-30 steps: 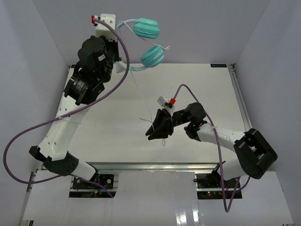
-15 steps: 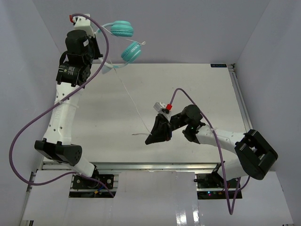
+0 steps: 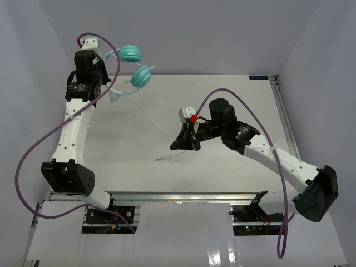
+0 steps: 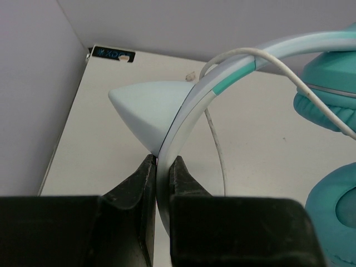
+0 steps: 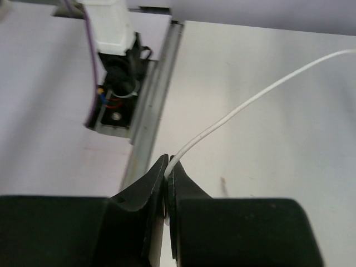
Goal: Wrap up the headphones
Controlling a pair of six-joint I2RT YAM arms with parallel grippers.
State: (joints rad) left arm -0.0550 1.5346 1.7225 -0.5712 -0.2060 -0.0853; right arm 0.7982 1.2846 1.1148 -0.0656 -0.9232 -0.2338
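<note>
The headphones hang in the air at the far left, with two teal ear cups. My left gripper is shut on their pale headband. A thin whitish cable runs from the cups across the table to my right gripper, which is shut on it just above the table's middle. The cable's loose tail lies on the table below that gripper.
Grey enclosure walls stand close on the left, right and back. A metal rail runs along the table's near edge, with the arm bases in front of it. Purple arm cables loop beside each arm.
My left arm has carried the headphones to the left and down. My right gripper was open around the cable a second ago; it has shut on it and risen slightly.
</note>
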